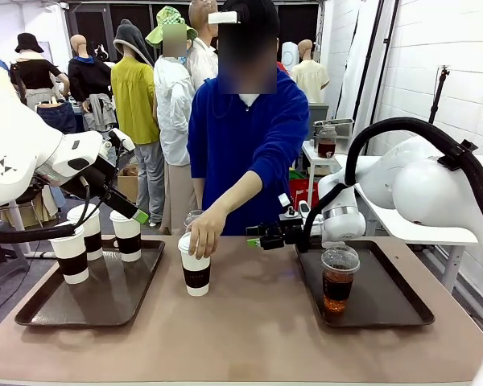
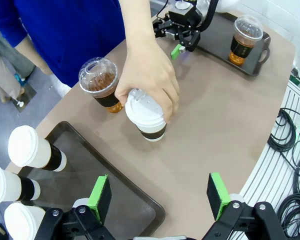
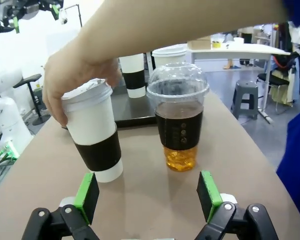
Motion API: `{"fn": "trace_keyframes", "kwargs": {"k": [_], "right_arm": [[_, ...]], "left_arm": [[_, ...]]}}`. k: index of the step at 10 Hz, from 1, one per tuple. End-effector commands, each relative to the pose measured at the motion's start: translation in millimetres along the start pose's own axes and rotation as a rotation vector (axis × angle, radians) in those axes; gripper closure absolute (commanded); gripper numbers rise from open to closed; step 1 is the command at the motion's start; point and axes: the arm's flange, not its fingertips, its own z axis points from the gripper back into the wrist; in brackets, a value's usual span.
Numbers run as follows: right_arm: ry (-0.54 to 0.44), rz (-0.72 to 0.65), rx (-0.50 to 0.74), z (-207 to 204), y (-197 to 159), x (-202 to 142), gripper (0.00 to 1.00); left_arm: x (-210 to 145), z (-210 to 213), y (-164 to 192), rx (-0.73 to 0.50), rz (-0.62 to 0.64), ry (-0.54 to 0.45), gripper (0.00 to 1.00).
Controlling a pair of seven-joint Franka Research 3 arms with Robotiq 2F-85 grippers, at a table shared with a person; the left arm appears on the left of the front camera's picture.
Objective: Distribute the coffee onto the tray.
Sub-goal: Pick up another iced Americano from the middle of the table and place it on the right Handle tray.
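step: handover at centre, person's hand point(image 1: 205, 237) on lid of white paper cup point(image 1: 196, 272), cup standing on bare table point(image 1: 249, 330) between trays
iced cup point(image 3: 179, 120): just beside paper cup, on table too, not yet on a tray
left tray point(image 1: 113, 291): three more paper cups point(image 1: 71, 257) upright
right tray point(image 1: 386, 299): second iced coffee point(image 1: 339, 277) upright
left gripper point(image 2: 159, 195): jaws wide apart, empty, above left tray
right gripper point(image 3: 147, 195): jaws spread, empty, low, aimed at the two centre cups
next: probably wait for hand to lift, then close on one centre cup at sleeve, keep upright, carry to a tray
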Motion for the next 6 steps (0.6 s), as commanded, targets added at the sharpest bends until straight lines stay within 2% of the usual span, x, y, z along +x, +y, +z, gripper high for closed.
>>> {"fn": "trace_keyframes", "kwargs": {"k": [1,3,6], "right_arm": [[-0.020,-0.027,-0.024,25.5,-7.1,3.5,0.00],[-0.023,-0.032,-0.033,58.3,-8.1,2.1,0.00],[-0.035,-0.040,-0.027,79.5,-8.1,2.3,0.00]], "left_arm": [[-0.6,0.5,1.3,-0.004,0.004,-0.004,0.00],[-0.6,0.5,1.3,-0.004,0.004,-0.004,0.00],[-0.6,0.5,1.3,-0.004,0.004,-0.004,0.00]]}}
